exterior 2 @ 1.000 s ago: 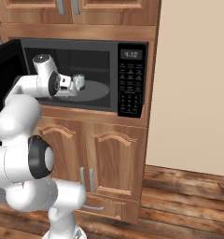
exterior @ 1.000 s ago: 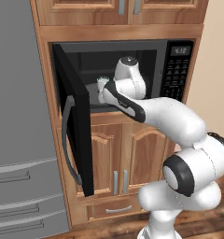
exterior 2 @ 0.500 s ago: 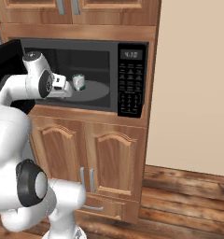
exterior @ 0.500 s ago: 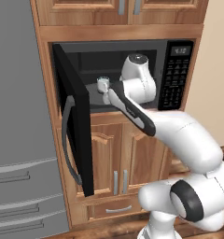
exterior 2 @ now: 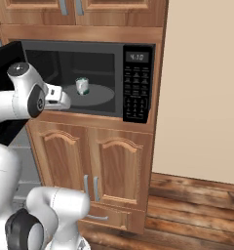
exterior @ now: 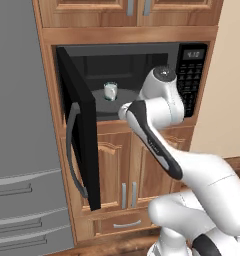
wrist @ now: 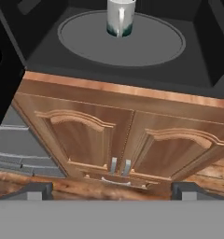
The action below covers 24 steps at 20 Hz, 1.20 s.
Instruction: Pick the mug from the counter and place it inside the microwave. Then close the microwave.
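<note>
The black microwave [exterior: 192, 75] stands open, its door [exterior: 79, 135] swung out to the left with the long grey handle [exterior: 71, 150] facing the room. The white mug [exterior: 110, 91] [exterior 2: 82, 86] stands upright on the grey turntable [wrist: 146, 42], handle toward the hand camera [wrist: 120, 17]. My gripper [exterior 2: 65, 101] [wrist: 113, 190] hangs just outside the oven's mouth, in front of and slightly below the mug, clear of it. Its fingertips [wrist: 39, 190] stand wide apart and open, with nothing between them. The counter is out of view.
A grey fridge [exterior: 17, 125] fills the left side beside the open door. Wooden cabinet doors [wrist: 76, 140] [exterior 2: 114, 161] sit under the microwave and more cabinets [exterior: 137, 10] above. A beige wall [exterior 2: 202, 73] and wood floor [exterior 2: 197, 200] lie to the right.
The hand has drawn back out of the microwave cavity toward the front and a little lower. The mug stays standing on the turntable. The jaws remain open.
</note>
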Motion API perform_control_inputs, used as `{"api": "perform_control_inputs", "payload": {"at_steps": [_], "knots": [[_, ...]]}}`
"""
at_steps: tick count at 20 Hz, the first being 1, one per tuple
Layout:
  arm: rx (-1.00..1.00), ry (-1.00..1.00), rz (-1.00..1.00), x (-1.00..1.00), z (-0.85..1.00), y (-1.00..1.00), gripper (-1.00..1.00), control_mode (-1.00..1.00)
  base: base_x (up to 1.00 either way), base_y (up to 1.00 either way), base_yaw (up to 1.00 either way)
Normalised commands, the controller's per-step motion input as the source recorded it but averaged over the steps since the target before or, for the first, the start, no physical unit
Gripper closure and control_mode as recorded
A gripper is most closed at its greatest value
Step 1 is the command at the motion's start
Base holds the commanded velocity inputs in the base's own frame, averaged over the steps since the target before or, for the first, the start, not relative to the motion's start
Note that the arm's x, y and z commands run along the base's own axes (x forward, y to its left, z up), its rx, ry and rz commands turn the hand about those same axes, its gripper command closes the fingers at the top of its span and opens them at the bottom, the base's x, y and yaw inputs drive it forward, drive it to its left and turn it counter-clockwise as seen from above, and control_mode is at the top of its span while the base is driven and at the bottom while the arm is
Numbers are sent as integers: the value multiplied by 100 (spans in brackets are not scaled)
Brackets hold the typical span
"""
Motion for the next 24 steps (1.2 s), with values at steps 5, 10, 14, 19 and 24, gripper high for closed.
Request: {"api": "perform_control_inputs", "payload": {"at_steps": [5,10,14,19,24], "knots": [[1,-13,0,-68,0,-6,-100,-100,0,0,0],[0,-9,0,-75,14,-10,-100,-100,0,0,0],[0,-8,0,-82,25,-15,-100,-100,0,0,0],[0,-2,0,-72,28,-13,-100,-100,0,0,0],[0,0,0,-71,37,-7,-100,-100,0,0,0]]}}
